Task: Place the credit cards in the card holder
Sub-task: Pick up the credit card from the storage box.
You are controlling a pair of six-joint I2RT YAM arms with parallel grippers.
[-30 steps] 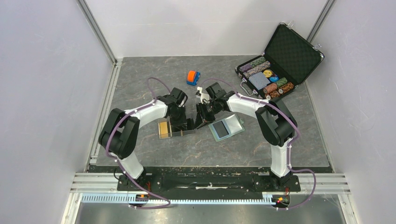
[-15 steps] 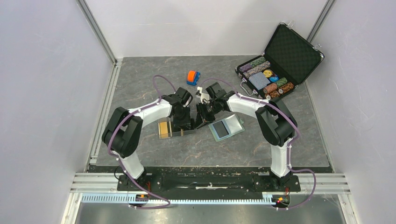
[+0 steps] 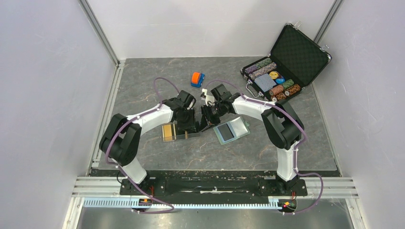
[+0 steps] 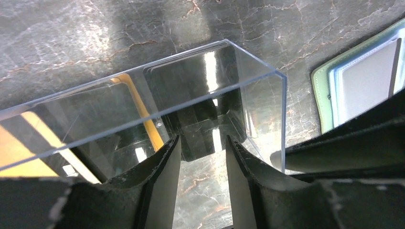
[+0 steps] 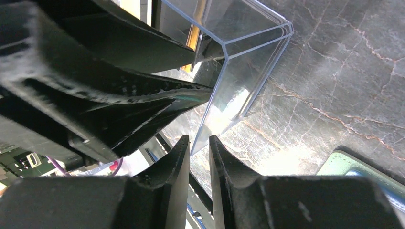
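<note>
The clear plastic tray [image 3: 180,134] lies mid-table with orange-gold cards [image 3: 167,132] in its left end. In the left wrist view the tray [image 4: 267,109] holds a glossy black card [image 4: 200,86] and orange-gold cards [image 4: 138,109]. My left gripper [image 3: 188,126] [image 4: 200,143] is open, its fingertips on either side of the black card's near edge. My right gripper [image 3: 204,123] [image 5: 199,140] is shut on the tray's end wall [image 5: 248,71]. The sage-green card holder [image 3: 230,131] lies open to the right, its pale blue inside up; it also shows in the left wrist view [image 4: 363,81].
An orange-and-blue toy car [image 3: 197,78] sits behind the arms. An open black chip case [image 3: 282,67] stands at the back right. White walls close in the table, with a metal rail [image 3: 107,109] along the left side.
The left arm has shifted a little, its wrist swinging slightly right over the tray. The right arm, the tray and the card holder have not moved.
</note>
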